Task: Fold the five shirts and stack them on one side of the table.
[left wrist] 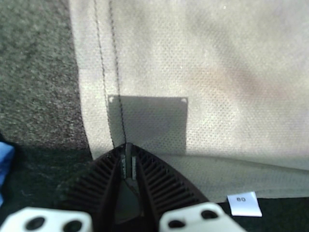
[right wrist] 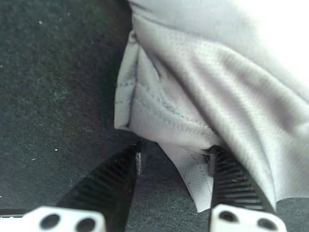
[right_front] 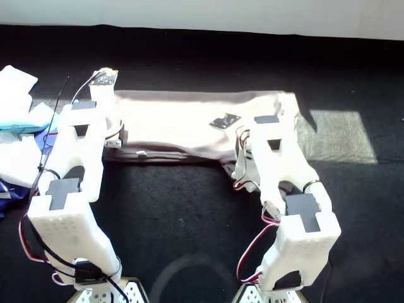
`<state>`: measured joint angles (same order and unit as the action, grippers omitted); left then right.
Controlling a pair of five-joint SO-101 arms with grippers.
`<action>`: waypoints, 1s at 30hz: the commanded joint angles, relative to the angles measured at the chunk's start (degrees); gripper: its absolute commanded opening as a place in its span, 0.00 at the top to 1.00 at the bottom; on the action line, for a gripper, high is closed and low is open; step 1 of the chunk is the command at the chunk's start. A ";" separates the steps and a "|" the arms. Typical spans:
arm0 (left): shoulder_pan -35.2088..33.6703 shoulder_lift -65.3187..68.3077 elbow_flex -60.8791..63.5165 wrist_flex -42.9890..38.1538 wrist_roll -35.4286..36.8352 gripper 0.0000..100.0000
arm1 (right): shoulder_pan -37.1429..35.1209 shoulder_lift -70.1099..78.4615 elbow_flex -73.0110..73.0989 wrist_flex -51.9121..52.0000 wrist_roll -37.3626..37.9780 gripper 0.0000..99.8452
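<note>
With the shirt [right_front: 183, 123] lying across the table's [right_front: 189, 221] middle, we are clamping its near hem in our left gripper [left wrist: 127, 162] while our right gripper [right wrist: 174, 164] is straddling the bunched corner, jaws apart, likely for an even fold.

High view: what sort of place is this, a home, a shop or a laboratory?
Probably a robot test bench: the left arm and the right arm stand at the near edge of a dark table, a beige shirt lies spread before them, and more clothes are heaped at one side.
</note>
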<state>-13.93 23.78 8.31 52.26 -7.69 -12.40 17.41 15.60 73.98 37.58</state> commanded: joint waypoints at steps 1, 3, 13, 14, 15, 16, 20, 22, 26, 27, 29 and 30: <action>0.31 0.40 -0.66 -2.11 -0.09 0.99 | 1.89 3.82 -0.66 -2.42 0.62 0.78; 0.31 0.40 -0.66 -2.11 -0.09 0.99 | 2.68 5.49 -2.33 -2.07 0.53 0.83; 0.31 0.40 -0.66 -2.11 -0.09 0.99 | 8.48 5.93 -21.93 8.57 0.62 0.99; 0.31 0.40 -0.66 -2.11 -0.09 0.99 | 8.84 6.02 -24.75 9.63 0.62 0.99; 0.31 0.40 -0.66 -2.11 -0.09 0.99 | 9.19 6.02 -27.30 10.33 0.62 0.99; 0.31 0.40 -0.66 -2.11 -0.09 0.99 | 9.36 6.11 -29.76 10.68 0.53 0.99; 0.31 0.40 -0.66 -2.11 -0.09 0.99 | 9.45 6.29 -35.91 9.10 0.44 0.99; 0.31 0.40 -0.66 -2.11 -0.09 0.99 | 9.27 6.29 -37.14 5.93 0.35 0.99; 0.31 0.40 -0.66 -2.11 -0.09 0.99 | 9.27 6.46 -36.97 -4.26 -5.01 0.99; 0.31 0.40 -0.66 -2.11 -0.09 0.99 | 9.27 6.90 -36.97 -6.02 -6.24 0.99; 0.31 0.40 -0.66 -2.11 -0.09 0.99 | 9.19 9.36 -37.67 -7.16 -7.38 0.97; 0.31 0.40 -0.66 -2.11 -0.09 0.99 | 9.19 10.95 -38.46 -7.08 -7.38 0.94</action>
<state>-13.93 23.78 8.31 52.26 -7.69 -3.69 26.73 -19.12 69.14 31.69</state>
